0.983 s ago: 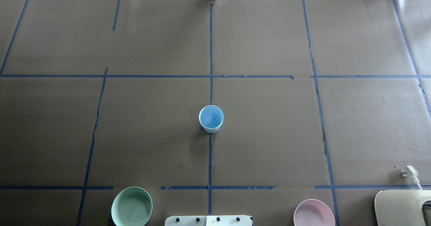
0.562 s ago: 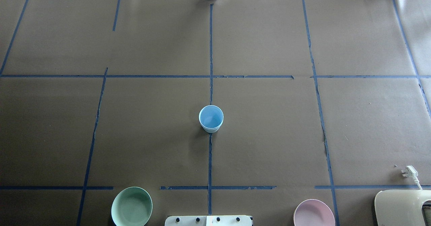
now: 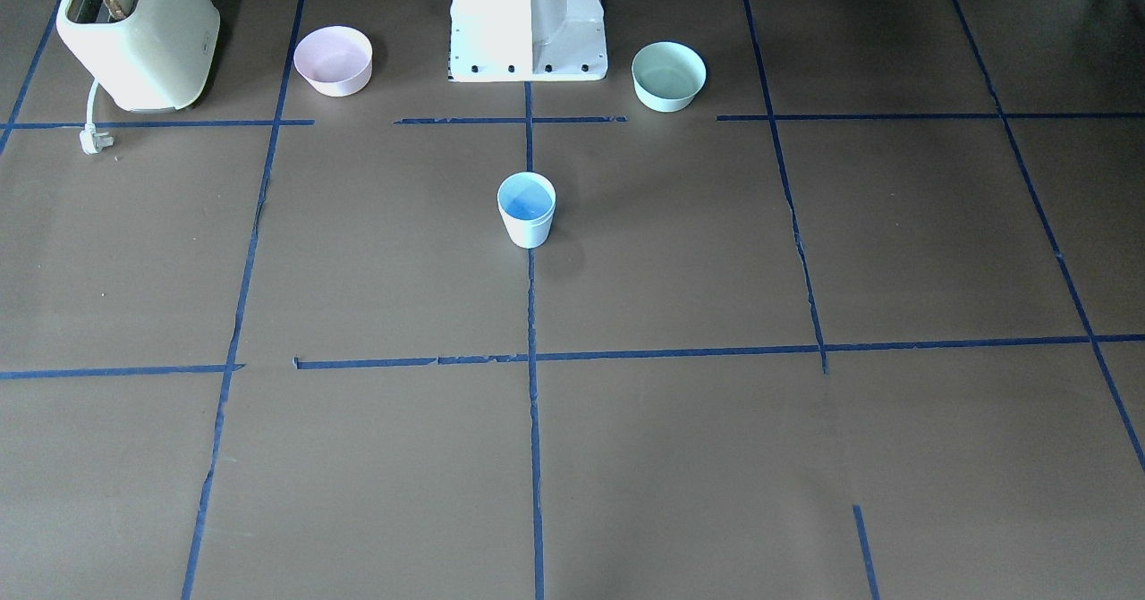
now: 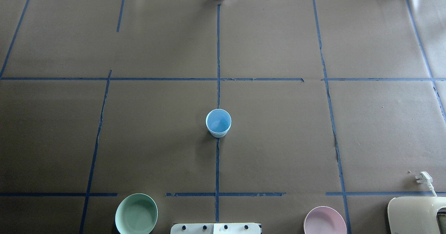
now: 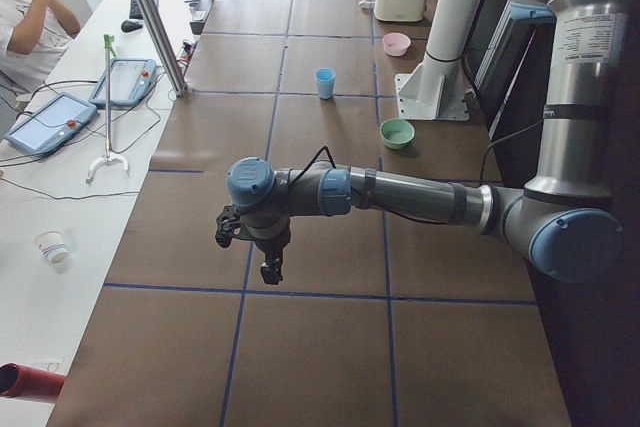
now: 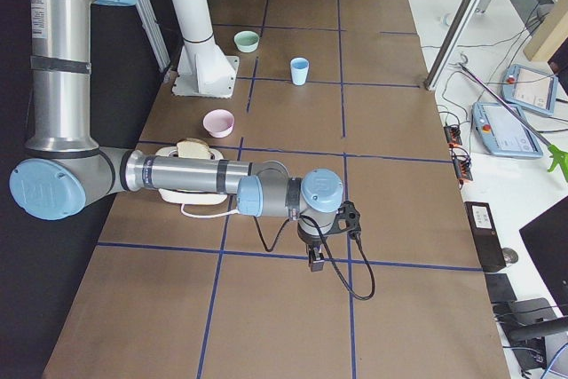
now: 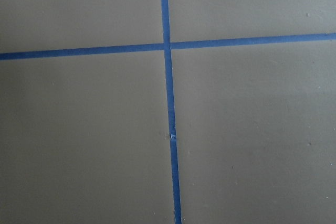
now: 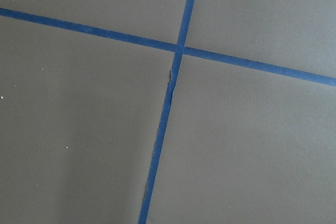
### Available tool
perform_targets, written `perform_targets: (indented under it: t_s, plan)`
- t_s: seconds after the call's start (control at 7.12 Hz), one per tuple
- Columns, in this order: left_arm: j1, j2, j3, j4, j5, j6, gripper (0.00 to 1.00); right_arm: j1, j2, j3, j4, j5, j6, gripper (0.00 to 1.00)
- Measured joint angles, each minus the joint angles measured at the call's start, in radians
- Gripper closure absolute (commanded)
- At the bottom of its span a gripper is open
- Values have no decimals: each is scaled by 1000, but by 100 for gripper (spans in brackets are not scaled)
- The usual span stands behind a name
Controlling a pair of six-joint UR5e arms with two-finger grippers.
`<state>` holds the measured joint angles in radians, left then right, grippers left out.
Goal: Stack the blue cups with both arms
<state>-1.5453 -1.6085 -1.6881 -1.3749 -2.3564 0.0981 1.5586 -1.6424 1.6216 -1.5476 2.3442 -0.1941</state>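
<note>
One light-blue cup (image 4: 218, 123) stands upright at the table's middle on the centre tape line; it also shows in the front view (image 3: 526, 209) and both side views (image 5: 325, 82) (image 6: 300, 70). No second separate cup shows on the table. The left arm's gripper (image 5: 271, 269) hangs over bare paper far from the cup, seen only in the left side view. The right arm's gripper (image 6: 314, 259) hangs over a tape crossing at the other end, seen only in the right side view. I cannot tell whether either is open or shut. Both wrist views show only brown paper and blue tape.
A mint-green bowl (image 4: 136, 213) and a pink bowl (image 4: 324, 221) flank the white pedestal (image 3: 528, 19). A cream toaster (image 3: 139, 32) with its plug (image 4: 423, 178) stands at the robot's right. An operator (image 5: 30, 17) sits beyond the table.
</note>
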Motion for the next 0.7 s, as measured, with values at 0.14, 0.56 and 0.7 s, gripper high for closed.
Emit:
perform_targets:
  t_s: [0.14, 0.56, 0.7]
  plan:
    - [0, -21, 9, -1, 6, 0, 0, 0, 2, 1, 0, 3, 3, 0]
    - [2, -35, 32, -3, 3, 0, 0, 0, 11, 4, 0, 6, 7, 0]
    - [2, -33, 32, -3, 5, 0, 0, -1, 12, 5, 0, 6, 7, 0]
